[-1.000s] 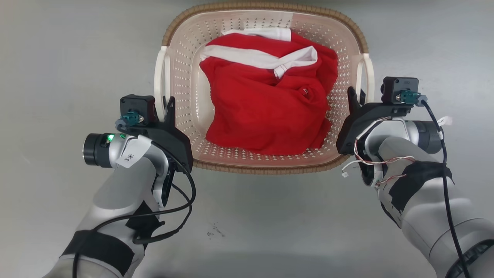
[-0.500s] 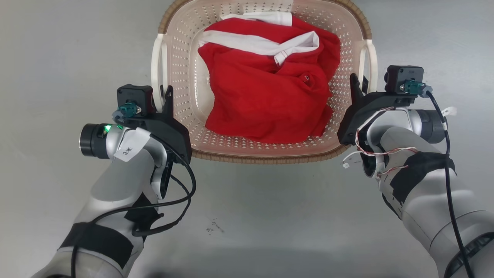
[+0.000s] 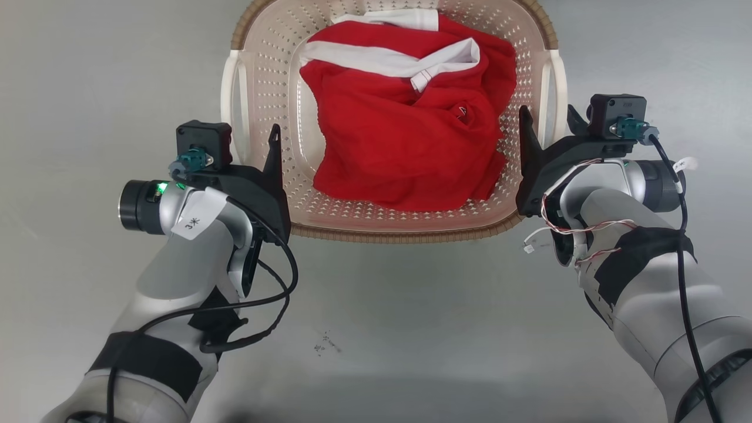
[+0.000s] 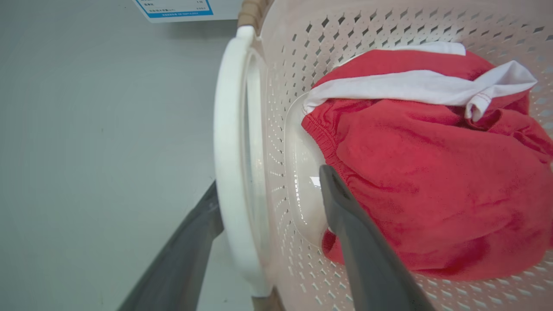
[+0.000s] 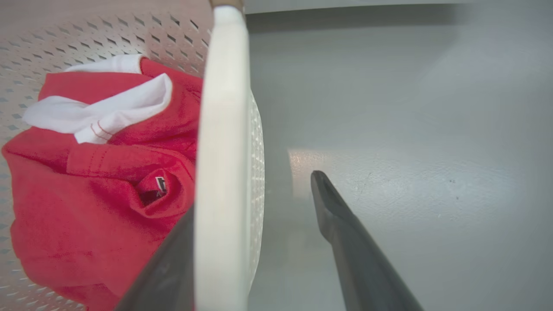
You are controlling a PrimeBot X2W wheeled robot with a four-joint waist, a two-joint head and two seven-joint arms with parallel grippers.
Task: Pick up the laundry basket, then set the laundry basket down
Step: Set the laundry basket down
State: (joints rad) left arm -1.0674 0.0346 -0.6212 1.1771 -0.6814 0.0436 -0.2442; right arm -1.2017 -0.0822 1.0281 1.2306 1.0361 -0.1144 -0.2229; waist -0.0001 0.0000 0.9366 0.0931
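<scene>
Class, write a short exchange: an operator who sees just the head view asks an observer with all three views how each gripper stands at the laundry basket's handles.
Operator: Is the left gripper clamped on the left handle?
Observer: No. Left wrist view: open, one finger just outside the handle, the other inside the laundry basket.
Operator: And the right gripper?
Observer: Right wrist view: open too; its outer finger hangs over the floor, clear of the right handle.
</scene>
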